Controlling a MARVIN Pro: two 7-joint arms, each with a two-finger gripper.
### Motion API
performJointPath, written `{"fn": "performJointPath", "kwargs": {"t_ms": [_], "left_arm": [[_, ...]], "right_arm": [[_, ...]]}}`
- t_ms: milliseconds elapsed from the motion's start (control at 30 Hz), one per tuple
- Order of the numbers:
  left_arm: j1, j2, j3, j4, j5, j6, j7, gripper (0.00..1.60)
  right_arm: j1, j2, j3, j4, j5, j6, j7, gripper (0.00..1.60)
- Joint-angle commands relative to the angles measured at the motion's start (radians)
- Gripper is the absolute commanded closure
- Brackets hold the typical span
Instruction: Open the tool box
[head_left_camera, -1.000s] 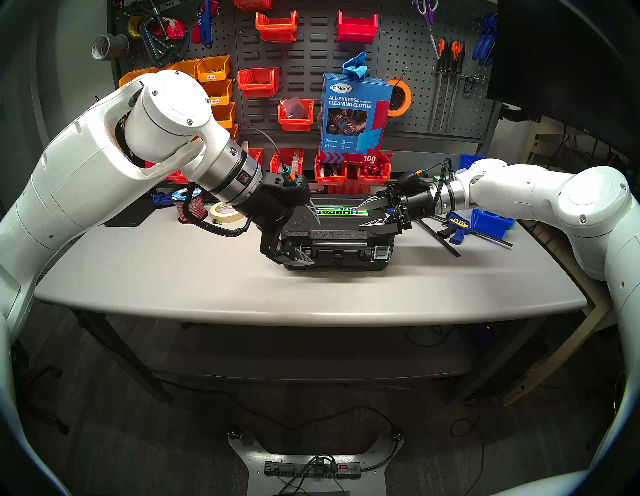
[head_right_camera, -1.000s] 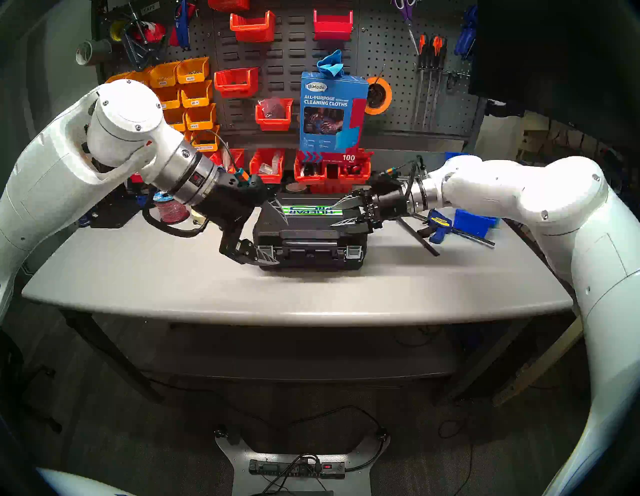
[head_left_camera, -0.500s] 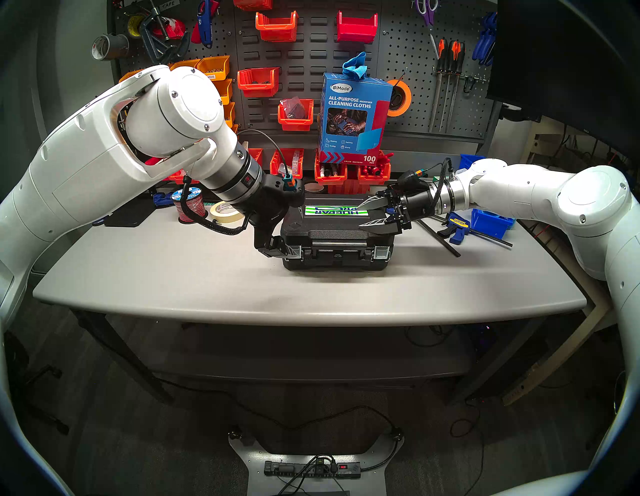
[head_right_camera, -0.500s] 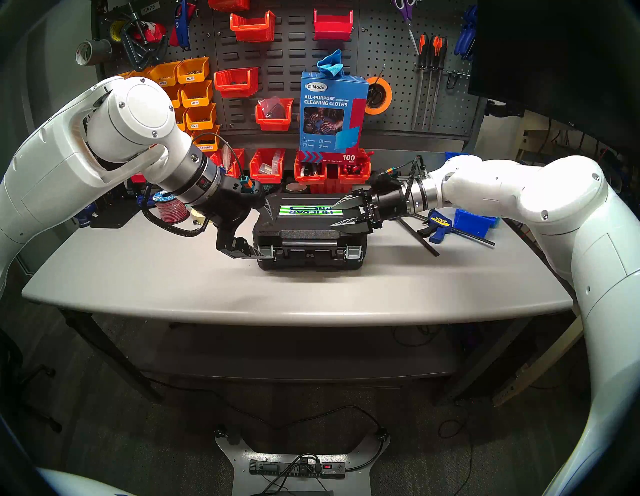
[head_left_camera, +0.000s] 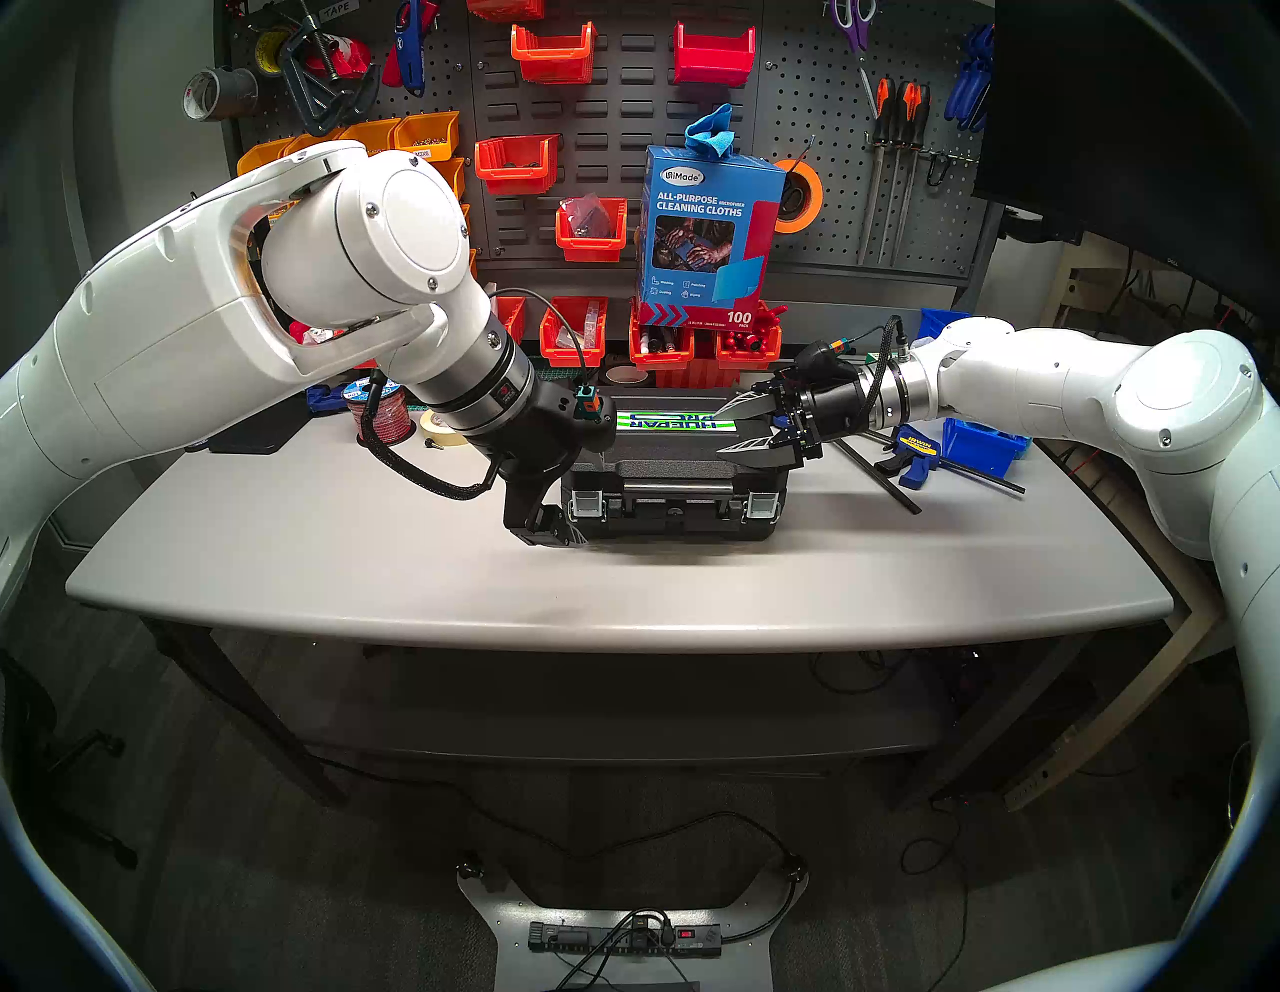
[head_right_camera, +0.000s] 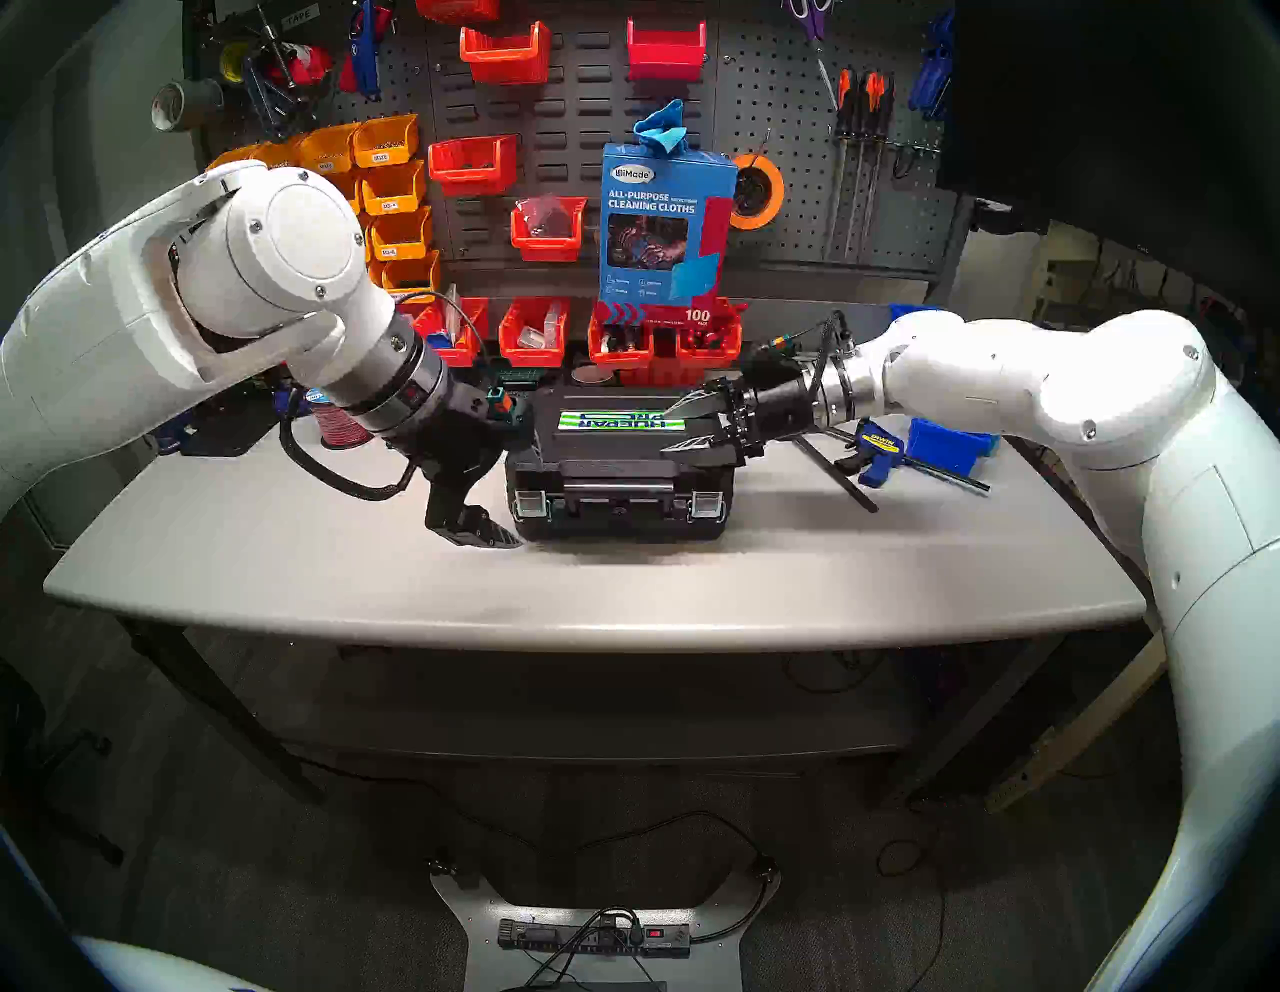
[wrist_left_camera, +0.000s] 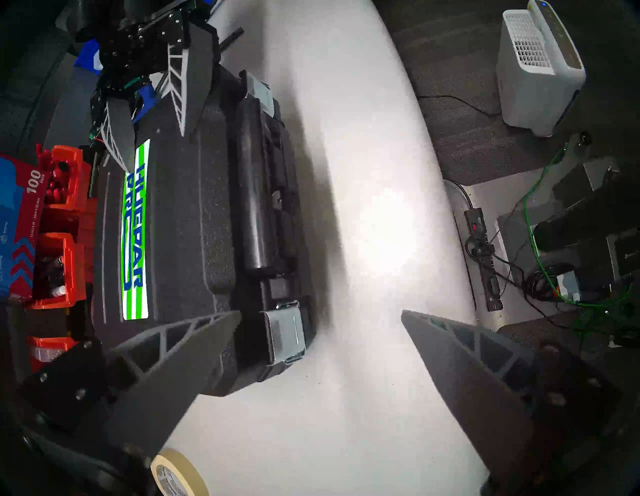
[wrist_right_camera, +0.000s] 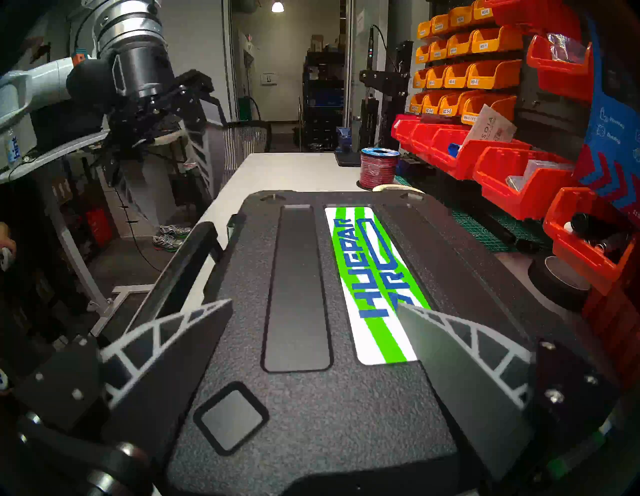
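The black tool box (head_left_camera: 675, 471) lies flat in the middle of the table, lid down, with its green-white-blue label (head_left_camera: 675, 420) on top. Both silver latches (head_left_camera: 587, 503) (head_left_camera: 762, 504) lie flat against its front, either side of the handle (head_left_camera: 677, 488). My left gripper (wrist_left_camera: 320, 313) is open at the box's front-left corner. One finger (wrist_left_camera: 194, 346) is over the lid's end and the other (wrist_left_camera: 450, 350) over the bare table, with the left latch (wrist_left_camera: 285, 329) between them. My right gripper (wrist_right_camera: 313, 303) is open, fingers spread low over the lid's right end.
A masking tape roll (head_left_camera: 447, 424) and a red wire spool (head_left_camera: 377, 412) sit left of the box. A blue clamp (head_left_camera: 914, 450) and blue bin (head_left_camera: 983, 443) lie to the right. Red bins (head_left_camera: 661, 339) and a cleaning-cloth carton (head_left_camera: 706, 235) stand behind.
My left wrist has rolled and sunk. Its lower finger has slid off the front of the left latch, down to above the table at the box's corner. The right arm and box have not moved.
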Motion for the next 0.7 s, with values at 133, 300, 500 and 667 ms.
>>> {"fn": "performJointPath", "kwargs": {"t_ms": [133,300,500,667], "left_arm": [[-0.137,0.001,0.098,0.032,-0.036,-0.010,-0.101,0.00],[-0.163,-0.009,0.140,0.044,-0.046,-0.018,-0.112,0.00],[-0.184,-0.032,0.175,0.067,-0.057,-0.027,-0.117,0.00],[-0.193,-0.056,0.191,0.087,-0.063,-0.029,-0.121,0.00]], "right_arm": [[-0.017,-0.001,-0.022,-0.005,-0.018,0.000,0.007,0.00],[-0.017,-0.002,-0.025,-0.005,-0.016,0.000,0.007,0.00],[-0.017,-0.003,-0.028,-0.004,-0.014,-0.001,0.007,0.00],[-0.016,-0.003,-0.030,-0.004,-0.012,-0.001,0.007,0.00]]}}
